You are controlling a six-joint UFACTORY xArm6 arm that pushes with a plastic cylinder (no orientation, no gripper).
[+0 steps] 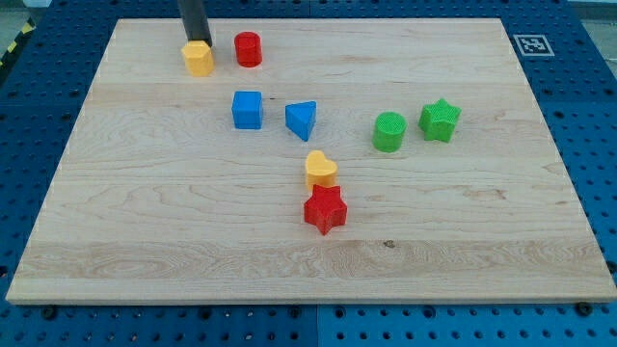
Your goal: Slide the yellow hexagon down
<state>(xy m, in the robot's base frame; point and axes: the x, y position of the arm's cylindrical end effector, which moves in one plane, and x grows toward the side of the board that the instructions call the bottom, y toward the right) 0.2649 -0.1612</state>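
The yellow hexagon point(198, 58) lies near the board's top left. My tip point(197, 41) stands right at the hexagon's top edge, touching or almost touching it, with the dark rod rising out of the view's top. A red cylinder point(249, 48) stands just to the hexagon's right, a small gap between them.
A blue cube point(247, 109) and a blue triangle point(301, 120) lie below the hexagon, toward the middle. A yellow heart point(321, 169) touches a red star point(325, 209) lower down. A green cylinder point(389, 131) and green star point(440, 120) sit at the right. The wooden board point(145, 251) rests on a blue pegboard.
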